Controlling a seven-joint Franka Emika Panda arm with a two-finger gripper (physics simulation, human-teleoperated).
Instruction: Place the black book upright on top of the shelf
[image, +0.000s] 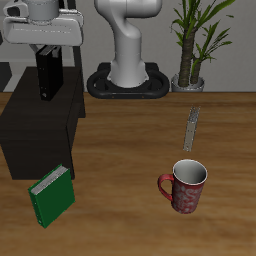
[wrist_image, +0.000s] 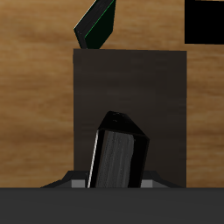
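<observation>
My gripper (image: 47, 62) is shut on the black book (image: 47, 76) and holds it upright by its upper part. The book's lower end is at the flat top of the low black shelf (image: 30, 135), near the shelf's back edge. I cannot tell whether it touches the top. In the wrist view the black book (wrist_image: 118, 159) shows its white page edges between my fingers, with the shelf top (wrist_image: 131, 83) right below it.
A green book (image: 50, 196) stands tilted on the table in front of the shelf and also shows in the wrist view (wrist_image: 96, 24). A red mug (image: 186, 187) stands nearer the front edge. A thin grey-white book (image: 193, 126), the robot base (image: 128, 75) and a potted plant (image: 196, 40) are farther back.
</observation>
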